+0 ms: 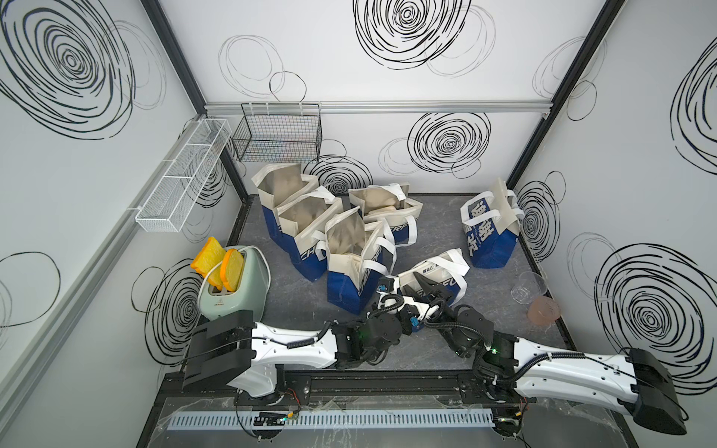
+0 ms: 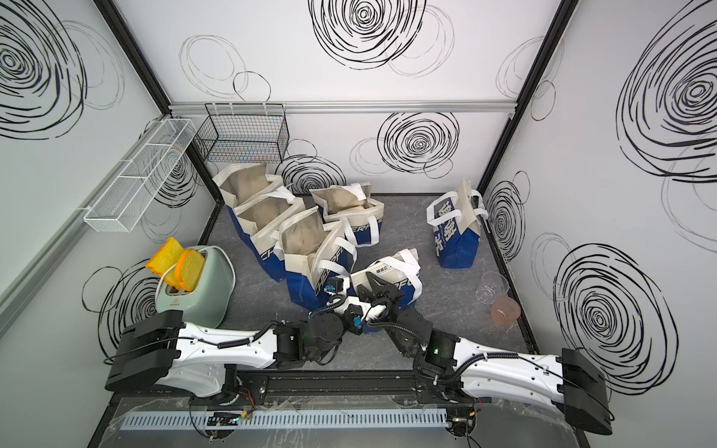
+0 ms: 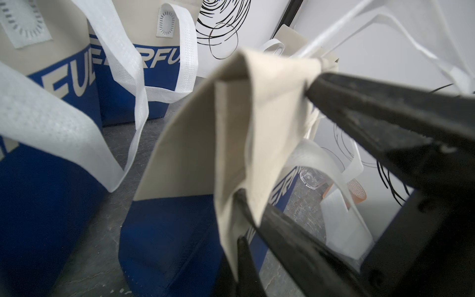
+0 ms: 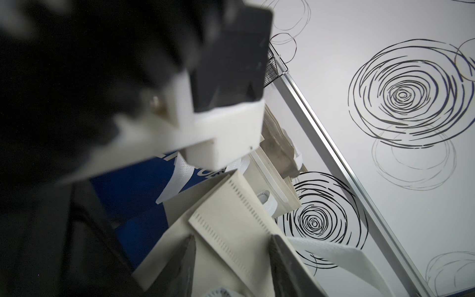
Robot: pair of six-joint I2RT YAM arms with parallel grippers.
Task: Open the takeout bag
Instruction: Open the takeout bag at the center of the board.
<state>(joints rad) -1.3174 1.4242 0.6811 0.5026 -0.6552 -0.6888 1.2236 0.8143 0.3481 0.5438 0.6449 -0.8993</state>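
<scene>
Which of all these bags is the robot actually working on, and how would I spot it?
On the grey table, find where the left arm and right arm meet near the front. The bag is right there, beside a cluster of bags. Those gape open; this one's top is folded in, and the arms reach it alone.

I see the takeout bag (image 1: 438, 268) front-centre on the table (image 1: 434, 232), with a cluster of bags (image 1: 345, 240) behind it to the left and a lone bag (image 1: 489, 232) back right. The toaster (image 1: 236, 298) sits at the left edge, the cups (image 1: 532, 287) at the right.
</scene>
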